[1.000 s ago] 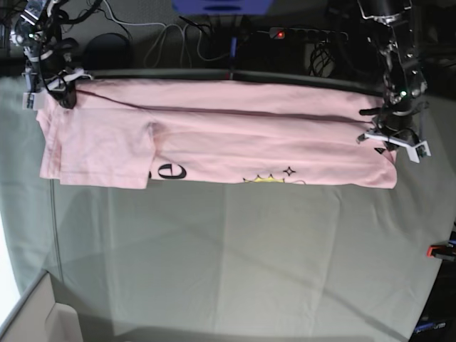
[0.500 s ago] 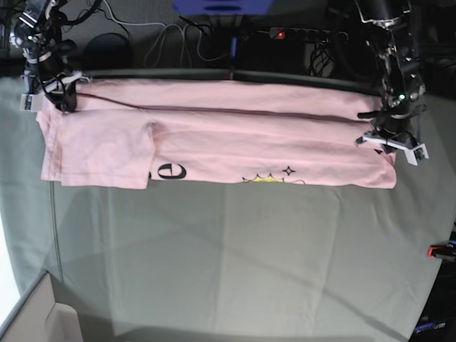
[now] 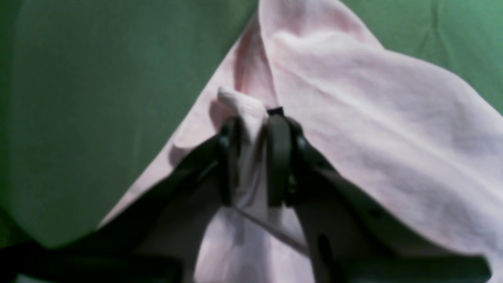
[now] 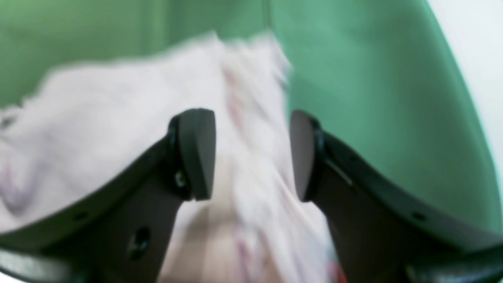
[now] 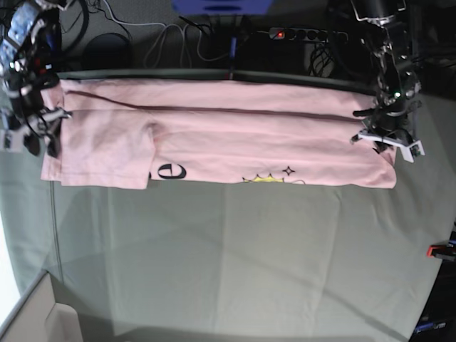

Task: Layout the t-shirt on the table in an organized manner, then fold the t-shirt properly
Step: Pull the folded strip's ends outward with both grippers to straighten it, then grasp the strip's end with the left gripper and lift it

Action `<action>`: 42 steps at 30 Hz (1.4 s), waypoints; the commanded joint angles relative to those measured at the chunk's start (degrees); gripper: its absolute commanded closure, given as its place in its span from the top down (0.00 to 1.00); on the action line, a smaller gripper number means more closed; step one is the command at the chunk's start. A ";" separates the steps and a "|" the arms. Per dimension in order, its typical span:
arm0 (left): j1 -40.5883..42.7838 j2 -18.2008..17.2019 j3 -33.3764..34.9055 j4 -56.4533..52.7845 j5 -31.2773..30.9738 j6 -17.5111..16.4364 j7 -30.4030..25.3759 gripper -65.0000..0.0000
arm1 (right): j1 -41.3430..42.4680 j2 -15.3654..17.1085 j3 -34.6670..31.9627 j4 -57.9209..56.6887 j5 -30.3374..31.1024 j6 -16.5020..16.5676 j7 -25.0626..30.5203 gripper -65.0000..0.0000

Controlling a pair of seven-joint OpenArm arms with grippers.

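1. Along the 12 o'clock edge of the worktop (image 5: 228, 271) the t-shirt (image 5: 235, 142) is laid as a long folded band, so that a lengthwise fold appears to have been set down there.
2. At the 3 o'clock end a ridge of pink cloth is seen between the pads of the left end effector (image 3: 253, 165); the pads are only slightly parted, and whether the cloth is gripped or just released cannot be told.
3. At the 9 o'clock end the right end effector (image 4: 251, 153) is seen with its pads spread wide, the cloth lying below them, released.
4. Much of the lettering is hidden under the fold.
5. The right wrist view is blurred, so fabric edges there cannot be made out.
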 commanded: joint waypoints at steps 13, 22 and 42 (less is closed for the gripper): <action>-0.26 -0.49 -0.18 0.98 -0.03 0.01 -1.09 0.20 | 16.04 1.51 -3.48 -15.09 -12.40 0.10 -5.31 0.54; -0.62 -0.32 -0.01 0.98 -0.03 0.10 -1.09 0.73 | 15.86 1.60 -3.48 -16.24 -12.40 0.10 -5.31 0.53; -0.79 -0.41 -0.18 0.98 -0.03 0.10 -1.36 0.65 | 5.84 -1.91 2.94 3.02 -6.34 0.10 -5.67 0.00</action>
